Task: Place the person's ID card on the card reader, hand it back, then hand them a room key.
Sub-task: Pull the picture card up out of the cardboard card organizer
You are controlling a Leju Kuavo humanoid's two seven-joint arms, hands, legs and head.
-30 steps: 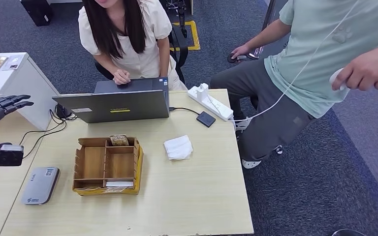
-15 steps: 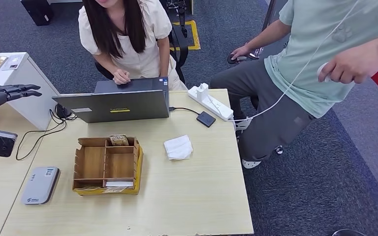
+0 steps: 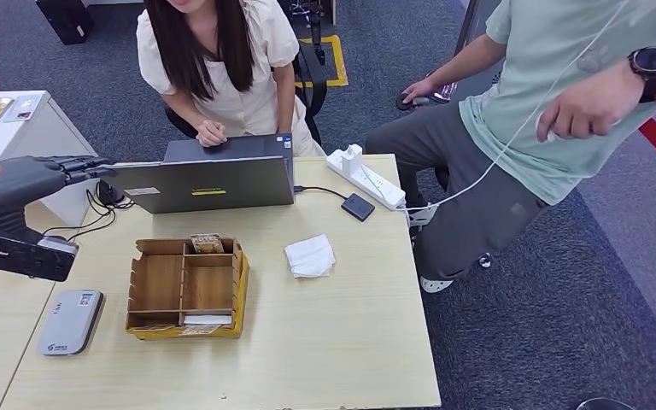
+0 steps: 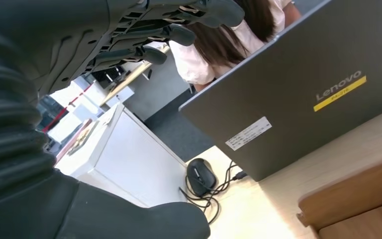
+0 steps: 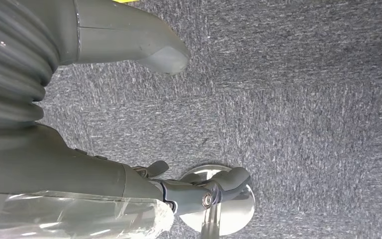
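Both people were cropped at the head view's top edge; the grey open laptop (image 3: pixel 209 181) hid its own keyboard and screen.

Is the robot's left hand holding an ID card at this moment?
No. In the head view the left hand hangs beside the laptop with its fingers stretched out and nothing between them.

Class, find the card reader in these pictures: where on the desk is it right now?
In the head view the card reader lies flat near the table's front left corner, just left of the wooden tray and below the left hand.
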